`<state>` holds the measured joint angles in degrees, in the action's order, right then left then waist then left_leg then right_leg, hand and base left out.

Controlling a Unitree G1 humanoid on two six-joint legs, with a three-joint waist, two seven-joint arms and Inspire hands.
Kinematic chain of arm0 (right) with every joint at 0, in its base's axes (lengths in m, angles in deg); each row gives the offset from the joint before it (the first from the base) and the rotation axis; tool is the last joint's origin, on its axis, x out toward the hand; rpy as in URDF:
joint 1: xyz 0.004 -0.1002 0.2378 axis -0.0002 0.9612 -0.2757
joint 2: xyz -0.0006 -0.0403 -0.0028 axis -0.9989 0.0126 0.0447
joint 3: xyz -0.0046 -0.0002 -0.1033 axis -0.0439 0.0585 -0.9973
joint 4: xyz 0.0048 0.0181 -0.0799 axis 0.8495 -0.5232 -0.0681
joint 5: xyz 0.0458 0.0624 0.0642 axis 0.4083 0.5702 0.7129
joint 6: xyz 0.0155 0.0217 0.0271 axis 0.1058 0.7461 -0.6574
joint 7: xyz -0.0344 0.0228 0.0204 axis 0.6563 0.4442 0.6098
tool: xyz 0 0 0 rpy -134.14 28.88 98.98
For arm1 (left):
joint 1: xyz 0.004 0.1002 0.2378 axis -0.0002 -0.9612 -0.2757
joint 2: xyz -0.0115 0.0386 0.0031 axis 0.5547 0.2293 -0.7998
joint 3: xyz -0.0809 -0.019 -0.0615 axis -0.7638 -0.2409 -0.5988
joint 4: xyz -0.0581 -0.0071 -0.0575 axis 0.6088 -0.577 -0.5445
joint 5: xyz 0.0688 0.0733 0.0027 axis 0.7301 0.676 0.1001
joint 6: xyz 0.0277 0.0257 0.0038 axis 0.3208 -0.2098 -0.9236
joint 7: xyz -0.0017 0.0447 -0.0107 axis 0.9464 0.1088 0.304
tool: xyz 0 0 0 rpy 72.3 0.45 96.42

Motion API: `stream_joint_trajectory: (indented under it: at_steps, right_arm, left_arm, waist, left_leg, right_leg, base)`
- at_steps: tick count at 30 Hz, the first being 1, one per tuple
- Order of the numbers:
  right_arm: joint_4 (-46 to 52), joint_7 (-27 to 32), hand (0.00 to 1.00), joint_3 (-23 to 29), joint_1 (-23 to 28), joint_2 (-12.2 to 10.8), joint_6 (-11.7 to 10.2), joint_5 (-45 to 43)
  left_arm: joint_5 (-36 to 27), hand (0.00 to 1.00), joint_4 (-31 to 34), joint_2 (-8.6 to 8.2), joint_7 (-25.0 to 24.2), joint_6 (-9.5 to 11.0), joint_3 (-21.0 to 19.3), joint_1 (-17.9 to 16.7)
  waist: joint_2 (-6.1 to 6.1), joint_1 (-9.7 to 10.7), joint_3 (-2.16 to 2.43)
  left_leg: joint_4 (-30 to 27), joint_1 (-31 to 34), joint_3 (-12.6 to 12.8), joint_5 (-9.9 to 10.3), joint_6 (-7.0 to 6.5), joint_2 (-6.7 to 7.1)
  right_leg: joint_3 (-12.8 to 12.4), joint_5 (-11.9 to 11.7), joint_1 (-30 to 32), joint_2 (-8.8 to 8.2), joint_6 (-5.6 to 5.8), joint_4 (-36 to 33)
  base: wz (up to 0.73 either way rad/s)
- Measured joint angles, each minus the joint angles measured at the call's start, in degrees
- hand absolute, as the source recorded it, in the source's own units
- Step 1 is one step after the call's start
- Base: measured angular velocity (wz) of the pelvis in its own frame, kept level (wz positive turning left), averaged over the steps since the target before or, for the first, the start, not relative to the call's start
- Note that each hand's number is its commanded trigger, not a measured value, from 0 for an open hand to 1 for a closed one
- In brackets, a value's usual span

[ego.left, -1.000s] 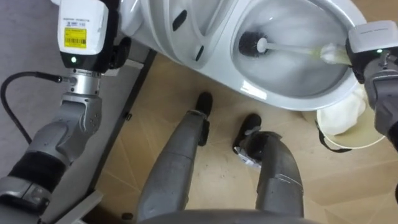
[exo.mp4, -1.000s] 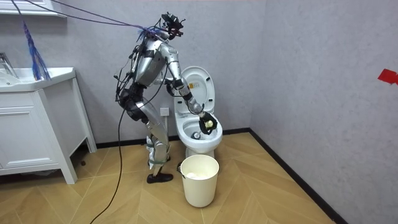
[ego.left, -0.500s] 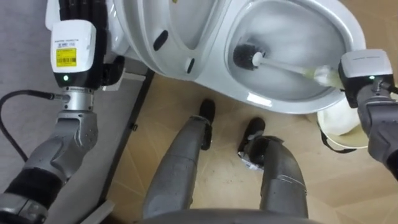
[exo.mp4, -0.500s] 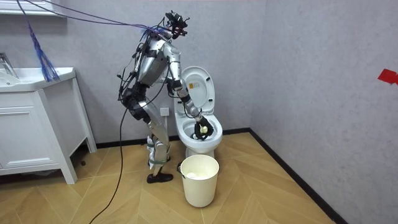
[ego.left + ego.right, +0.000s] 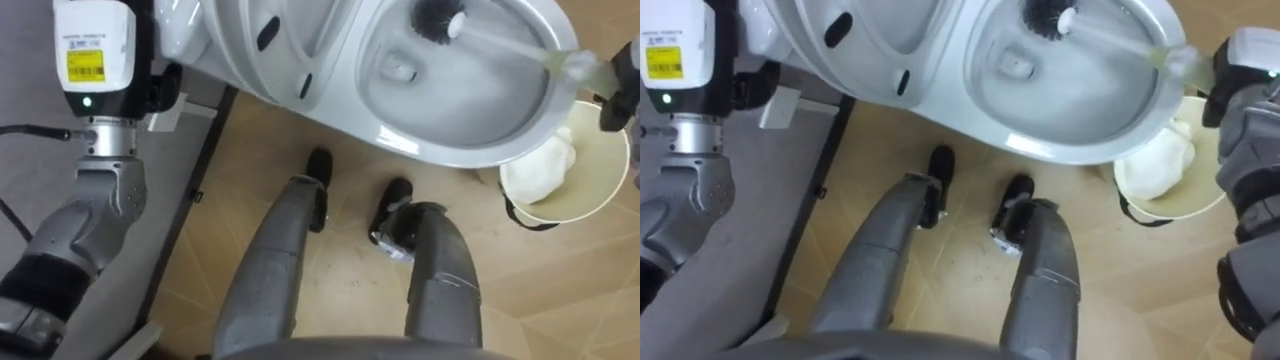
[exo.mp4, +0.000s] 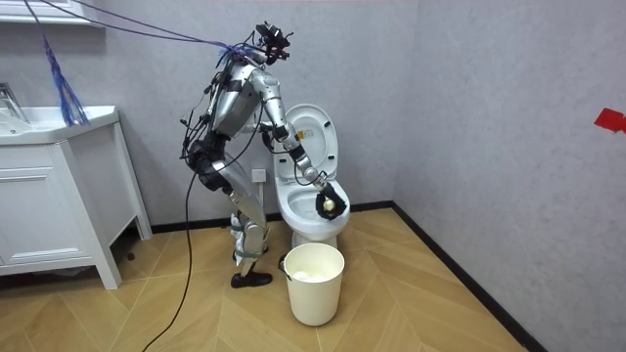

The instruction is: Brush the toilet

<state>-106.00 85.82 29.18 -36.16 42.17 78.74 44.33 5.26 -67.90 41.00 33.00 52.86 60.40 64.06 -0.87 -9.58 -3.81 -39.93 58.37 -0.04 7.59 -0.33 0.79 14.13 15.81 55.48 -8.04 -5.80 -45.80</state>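
I stand bent over a white toilet [image 5: 470, 152] with its lid [image 6: 311, 135] raised. A toilet brush reaches into the bowl. Its black bristle head [image 5: 436, 18] rests against the bowl's far inner wall, above the drain. The pale handle [image 5: 512, 44] runs right to a yellow-green grip [image 5: 578, 68]. My right hand [image 5: 1246, 72] is shut on that grip just outside the bowl's right rim, and also shows as my right hand [image 6: 331, 202] at the bowl. My left hand [image 5: 92, 50] is raised at the far left beside the lid, its fingers cut off by the view's top edge.
A cream bucket [image 5: 602, 206] holding a white crumpled bag [image 5: 542, 168] stands on the wood floor to the right of the bowl, close under my right hand. A grey wall runs along my left. A white sink cabinet [image 6: 59, 200] stands at the room view's left.
The brush head has moved from the bowl's near-left wall up to its far wall, uncovering the drain. My right hand drew back to the right. The eye view has shifted.
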Motion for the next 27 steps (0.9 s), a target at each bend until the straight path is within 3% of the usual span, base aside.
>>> stream_joint_trajectory:
  at_steps: [6, 8, 9, 10, 13, 15, 17, 20, 27]
  right_arm:
    - [5.38, 0.09, 1.00, -0.63, 1.61, -1.60, 1.25, -5.20]
    - [5.71, -0.11, 1.00, -3.19, 2.29, -2.63, 3.06, -6.86]
    - [5.83, -0.22, 1.00, -3.77, 2.85, -2.83, 3.71, -7.60]
    - [6.30, -0.55, 1.00, -4.43, 4.17, -3.35, 4.87, -9.46]
    - [6.51, -2.18, 1.00, -5.40, 6.47, -5.67, 7.84, -11.91]
    - [6.83, -2.72, 1.00, -5.35, 7.04, -5.98, 8.27, -11.92]
    - [10.64, -4.05, 1.00, -5.35, 7.93, -5.98, 10.05, -13.12]
    - [16.62, -6.75, 1.00, -5.33, 9.64, -5.62, 12.85, -15.15]
    - [29.31, -11.94, 1.00, -4.03, 14.53, -4.73, 16.29, -19.55]
  left_arm:
    - [0.43, 0.00, -1.79, -0.06, -2.44, -0.20, 0.16, 0.81]
    - [0.17, 0.00, -3.10, -0.52, -2.82, -1.11, 2.12, 1.45]
    - [0.15, 0.00, -3.23, -0.96, -3.07, -1.31, 2.39, 1.46]
    - [0.11, 0.00, -3.46, -1.97, -3.29, -1.58, 2.61, 1.31]
    - [-0.14, 0.00, -3.90, -3.09, -3.43, -1.60, 2.73, 1.26]
    - [-0.16, 0.00, -4.02, -3.10, -3.47, -1.58, 2.72, 1.08]
    - [-0.30, 0.00, -4.03, -3.05, -3.64, -1.54, 2.39, 0.15]
    - [-1.51, 0.00, -4.24, -3.04, -3.55, -1.46, 2.12, -0.42]
    - [-4.97, 0.00, -4.69, -2.96, -1.58, 0.00, 0.85, -2.47]
  waist:
    - [1.19, -0.69, -0.02]
    - [3.62, -1.72, 0.13]
    - [4.27, -2.10, 0.21]
    - [5.44, -2.71, 0.23]
    - [6.50, -4.03, 0.29]
    - [6.88, -4.42, 0.49]
    - [7.51, -4.53, 0.89]
    - [8.08, -4.44, 0.91]
    - [8.12, -3.56, 0.94]
  left_leg:
    - [-0.11, -1.67, -0.20, 0.15, -0.21, -0.21]
    - [-0.46, -2.13, -0.86, 0.58, -0.25, -0.60]
    - [-0.49, -2.16, -1.01, 0.68, -0.31, -0.66]
    - [-0.26, -2.23, -1.20, 0.71, -0.35, -0.72]
    - [0.23, -2.30, -1.09, 0.70, -0.32, -0.77]
    - [0.18, -2.44, -1.04, 0.90, -0.04, -1.24]
    - [0.27, -2.61, -1.00, 1.19, 0.25, -1.90]
    - [0.52, -3.12, -1.19, 1.47, 0.71, -2.66]
    - [1.51, -3.17, -1.59, 1.82, 1.65, -3.62]
  right_leg:
    - [0.41, -0.41, -2.14, 0.28, 0.21, 0.49]
    - [1.28, -0.63, -3.63, 0.80, 0.32, 1.52]
    - [1.50, -0.69, -3.90, 0.89, 0.40, 1.81]
    - [1.80, -0.79, -4.24, 1.00, 0.54, 2.30]
    - [1.69, -0.84, -4.14, 1.13, 0.41, 2.71]
    - [1.53, -1.10, -4.39, 1.73, 0.14, 3.35]
    - [1.58, -1.42, -4.78, 2.42, -0.17, 4.26]
    - [1.75, -1.63, -5.58, 3.43, -0.49, 5.47]
    - [1.71, -1.92, -5.89, 4.84, -1.09, 7.14]
  base:
    - [-0.01]
    - [0.00]
    - [0.00]
    - [0.00]
    - [-0.03]
    - [-0.13]
    - [-0.11]
    - [-0.09]
    - [-0.04]
